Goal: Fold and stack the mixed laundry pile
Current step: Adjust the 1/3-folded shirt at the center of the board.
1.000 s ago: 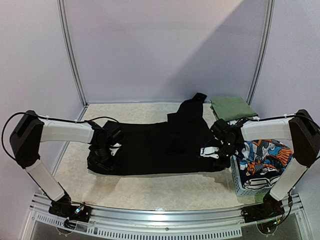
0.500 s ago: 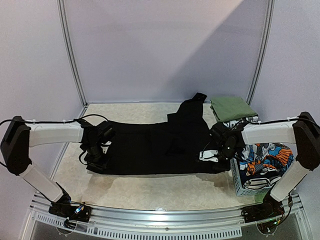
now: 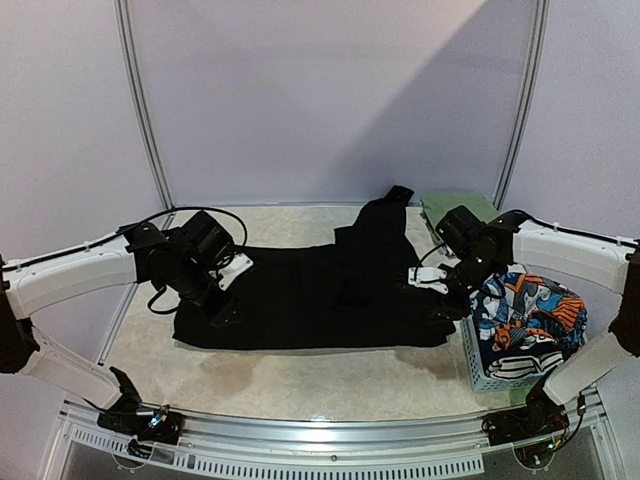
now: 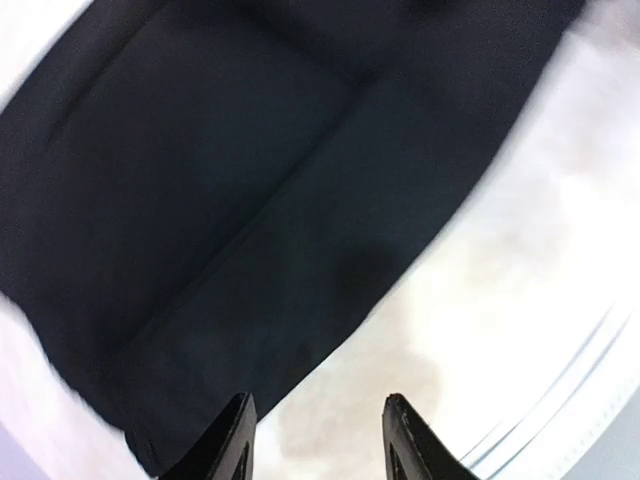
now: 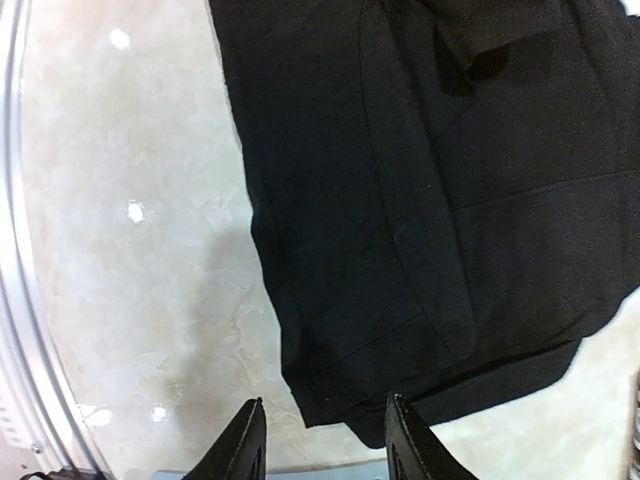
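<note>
Closest to us, along the bottom of the top view, runs a shiny metal rail (image 3: 300, 440) with little slots. Behind it lies the table (image 3: 300, 385), flat and pale, with a cloudy stone pattern. At the lower right stands a pale blue plastic basket (image 3: 487, 372) with a criss-cross wall full of holes. Soft clothes fill it. On top is a bumpy orange, blue and white cartoon cloth (image 3: 530, 312), and lower down is a black-and-white piece (image 3: 515, 365).

In the middle of the frame the big black garment (image 3: 320, 300) lies spread on the table. It is wide from left to right, smooth and dull, and a narrow bit sticks up toward the back.

The left gripper (image 3: 222, 305) hangs over the left end of this garment. The left wrist view is blurry. There its two dark fingers (image 4: 237, 440) stand partly apart at the bottom edge, with nothing between them.

The right gripper (image 3: 440, 300) hangs over the right end, just beside the basket. In the right wrist view its fingers (image 5: 247, 440) also stand partly apart and hold nothing. Above them in that picture lies a stitched corner of the black cloth.

Farther back, at the upper right of the table, lies a flat, folded olive-green cloth (image 3: 450, 205), partly hidden by the right arm. Behind everything stand plain pale purple walls (image 3: 330, 100).
</note>
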{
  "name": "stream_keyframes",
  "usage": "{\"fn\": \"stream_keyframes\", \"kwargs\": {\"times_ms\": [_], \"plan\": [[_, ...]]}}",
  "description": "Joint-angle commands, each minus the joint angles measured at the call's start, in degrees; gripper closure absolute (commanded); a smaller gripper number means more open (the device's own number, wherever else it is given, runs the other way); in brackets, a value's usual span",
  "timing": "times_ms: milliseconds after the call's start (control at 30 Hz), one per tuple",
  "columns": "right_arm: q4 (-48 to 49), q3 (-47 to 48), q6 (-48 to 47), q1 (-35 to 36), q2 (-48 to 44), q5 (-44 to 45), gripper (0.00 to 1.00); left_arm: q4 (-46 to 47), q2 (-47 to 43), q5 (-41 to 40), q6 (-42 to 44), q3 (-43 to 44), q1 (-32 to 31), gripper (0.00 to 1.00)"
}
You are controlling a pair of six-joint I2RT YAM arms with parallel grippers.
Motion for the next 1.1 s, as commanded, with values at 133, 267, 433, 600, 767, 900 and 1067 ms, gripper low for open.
{"fn": "stream_keyframes", "kwargs": {"times_ms": [133, 267, 433, 600, 767, 900, 1067], "plan": [[-2.0, -2.1, -8.1, -1.7, 7.6, -1.3, 0.54, 11.7, 4.8, 2.2, 25.2, -2.0, -6.6, 0.54], [0.6, -5.0, -11.1, -1.7, 7.5, 2.0, 0.51, 16.2, 9.6, -2.1, 30.2, -2.6, -10.3, 0.53], [1.5, -4.9, -12.4, -1.7, 9.6, 2.1, 0.5, 20.9, 16.6, -1.7, 32.0, -1.5, -11.6, 0.55], [3.6, -5.4, -13.4, -1.7, 11.9, 3.6, 0.49, 22.7, 20.5, 2.5, 32.0, -1.2, -12.4, 0.55], [5.4, -6.2, -13.8, -1.7, 13.3, 5.3, 0.53, 22.5, 23.9, 3.5, 32.1, 0.4, -13.8, 0.57], [6.0, -7.5, -14.1, -1.7, 12.2, 6.8, 0.66, 22.0, 25.4, 3.7, 32.3, 0.8, -14.6, 0.65], [8.6, -10.5, -12.6, -1.7, 7.8, 8.3, 0.9, 23.3, 24.1, -2.6, 31.6, -0.6, -15.8, 0.79]]}}
